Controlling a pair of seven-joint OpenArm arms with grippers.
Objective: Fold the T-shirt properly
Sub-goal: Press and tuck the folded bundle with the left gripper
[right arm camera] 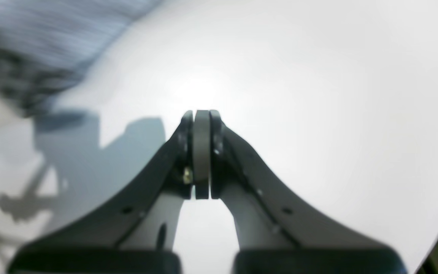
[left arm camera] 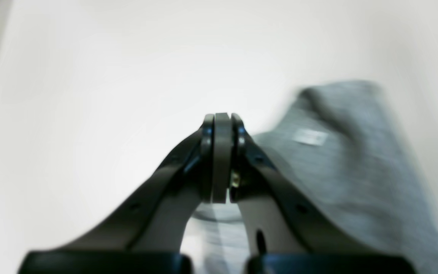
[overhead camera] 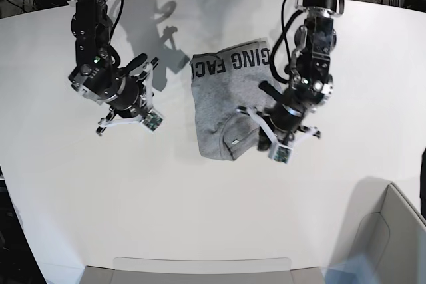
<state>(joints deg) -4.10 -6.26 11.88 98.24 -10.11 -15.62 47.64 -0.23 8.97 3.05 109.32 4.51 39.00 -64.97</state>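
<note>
Left of the shirt (overhead camera: 229, 108), the right gripper (overhead camera: 126, 108) hovers, jaws pressed together, empty. The shirt lies folded mid-table (overhead camera: 200, 217), lettering up top. It looks soft and light; pinch a hem edge. The left gripper (overhead camera: 283, 128), over its right edge, is closed, holding nothing.

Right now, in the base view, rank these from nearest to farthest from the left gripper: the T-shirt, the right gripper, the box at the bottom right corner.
From the left gripper:
1. T-shirt, right beside it, partly under the arm.
2. Box, at the view's lower right corner.
3. Right gripper, across the table on the view's left.
</note>
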